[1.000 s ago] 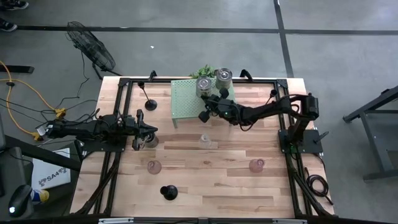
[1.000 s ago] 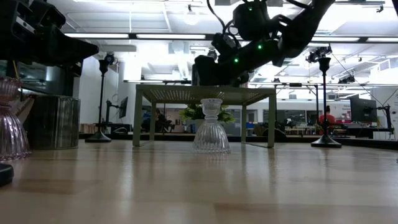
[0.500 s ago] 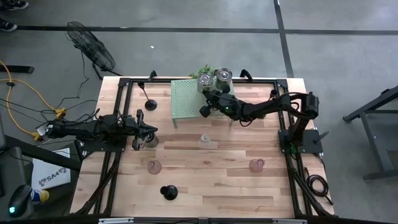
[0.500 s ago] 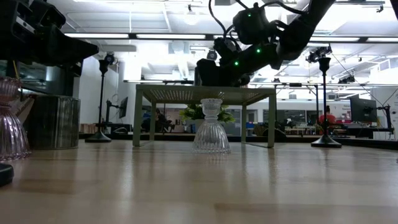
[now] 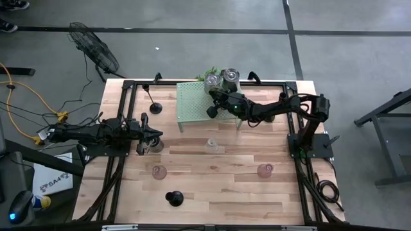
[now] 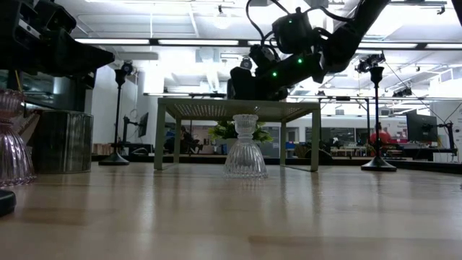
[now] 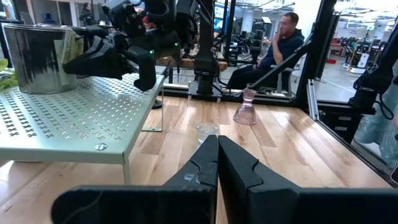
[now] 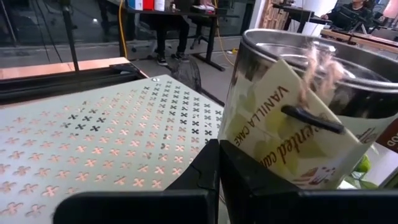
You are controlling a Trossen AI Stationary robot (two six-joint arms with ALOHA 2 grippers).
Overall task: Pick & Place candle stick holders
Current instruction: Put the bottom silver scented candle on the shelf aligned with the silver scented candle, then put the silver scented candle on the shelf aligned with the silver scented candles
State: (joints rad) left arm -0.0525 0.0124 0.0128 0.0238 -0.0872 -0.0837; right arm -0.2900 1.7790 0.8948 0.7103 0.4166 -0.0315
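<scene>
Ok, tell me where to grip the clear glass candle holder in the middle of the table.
Probably the narrow neck of the clear glass candle holder, under its top cup and above the flared bell base. It stands upright and alone, so come from above or level from its open sides.

Silver cup with paper label (image 8: 305,124): right wrist view, cut off at 3 o'clock edge; label text only partly readable.
Pink ribbed glass holder (image 6: 11,141): low view, cut by 9 o'clock edge.
Black round base (image 6: 4,202): low view, mostly out of frame, stem unseen.
Seated person (image 7: 280,46): left wrist view, partly hidden behind black frame post.
</scene>
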